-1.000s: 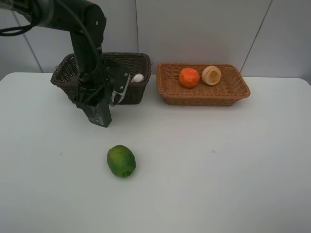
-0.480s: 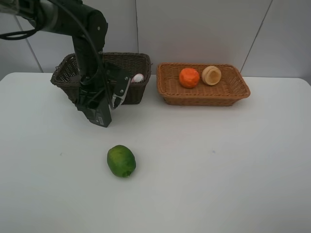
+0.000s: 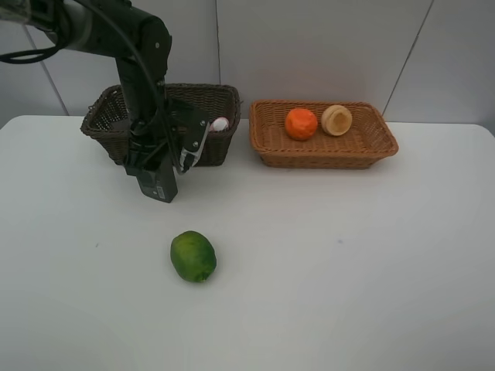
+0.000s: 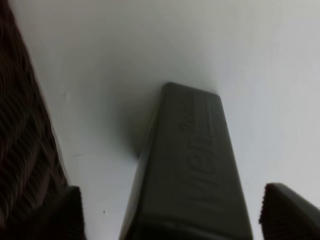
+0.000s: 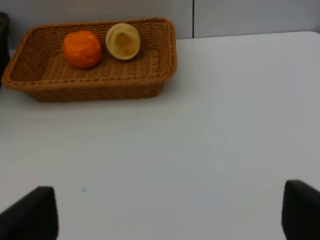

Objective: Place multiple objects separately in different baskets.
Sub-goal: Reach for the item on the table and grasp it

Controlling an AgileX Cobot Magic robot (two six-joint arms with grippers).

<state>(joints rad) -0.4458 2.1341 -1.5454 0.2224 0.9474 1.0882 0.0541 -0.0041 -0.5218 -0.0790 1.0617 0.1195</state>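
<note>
Between the jaws of my left claw (image 4: 177,212): the dark bottle (image 4: 190,165), a flat-sided body with raised lettering that reaches out past my fingertips towards the white table (image 3: 348,270). The jaws stand wide, one on each side of the bottle. Bare table shows in both gaps, so nothing is clasped. Whether the bottle's far end rests on the table cannot be told.

Close beside one finger of this claw: the woven wall of the dark brown basket (image 3: 220,148). In the high view the claw hangs in front of that wall. Behind the claw and a little to its right, inside this basket, a white-and-pink item (image 3: 219,124) shows above the wall, too small to name more closely.

Nearer the camera than the claw, slightly to its right and well apart from it: the green lime (image 3: 193,256), alone on the table.

To the right of the claw, past the dark basket and apart from it: the light tan basket (image 3: 383,145), shallow. In it lie the orange (image 3: 302,124) and, just to its right, a pale hollowed round item (image 3: 336,120). Whether these two touch cannot be told.

My right claw (image 5: 167,210): outside the high view. In its own wrist view the fingertips stand far apart with only table between them, so it is wide and empty. The tan basket lies ahead of it across bare table.
</note>
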